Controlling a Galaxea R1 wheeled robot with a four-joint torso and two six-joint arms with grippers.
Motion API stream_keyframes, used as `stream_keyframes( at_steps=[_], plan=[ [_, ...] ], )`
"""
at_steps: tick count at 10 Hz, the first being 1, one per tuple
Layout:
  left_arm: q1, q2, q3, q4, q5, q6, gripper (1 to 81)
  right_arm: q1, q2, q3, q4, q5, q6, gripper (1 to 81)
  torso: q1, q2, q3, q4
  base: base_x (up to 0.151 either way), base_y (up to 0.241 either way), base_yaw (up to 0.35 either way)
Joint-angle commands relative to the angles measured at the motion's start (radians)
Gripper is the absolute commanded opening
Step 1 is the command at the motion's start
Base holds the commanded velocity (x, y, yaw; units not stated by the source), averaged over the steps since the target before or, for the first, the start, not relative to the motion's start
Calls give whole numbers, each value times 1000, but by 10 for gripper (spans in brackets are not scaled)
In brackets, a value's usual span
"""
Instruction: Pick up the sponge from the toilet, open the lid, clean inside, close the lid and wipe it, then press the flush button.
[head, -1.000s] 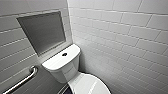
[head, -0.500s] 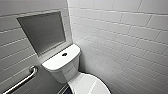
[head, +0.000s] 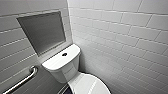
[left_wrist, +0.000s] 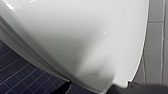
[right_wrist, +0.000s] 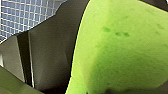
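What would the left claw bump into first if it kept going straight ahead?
Most likely the toilet: its shiny white surface lies right ahead in the left wrist view, with dark floor beside it. How near it is I cannot tell.

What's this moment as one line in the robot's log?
sponge held in right gripper | lid down | flush button on tank top | toilet close by left wrist

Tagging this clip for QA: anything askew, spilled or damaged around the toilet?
Nothing stands out. The lid lies shut, the flush button sits mid tank top, no spill visible. Only oddity: a few darker specks on the sponge in the right wrist view.
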Motion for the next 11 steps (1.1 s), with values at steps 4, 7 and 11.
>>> stream_keyframes(
  at_steps=[4, 7, 11],
  plan=[
    [-157, -35, 153, -56, 8, 8, 811, 1, 1, 3, -9, -58, 1, 10, 0, 0, 0, 0, 0, 0, 0],
    [-159, -46, 163, -83, 10, 8, 811, 2, 1, 3, -9, -59, 1, 10, 0, 0, 0, 0, 0, 0, 0],
    [-159, -109, 247, -120, -7, 8, 811, 4, 1, -7, -9, -59, 4, 10, 0, 0, 0, 0, 0, 0, 0]
  ],
)
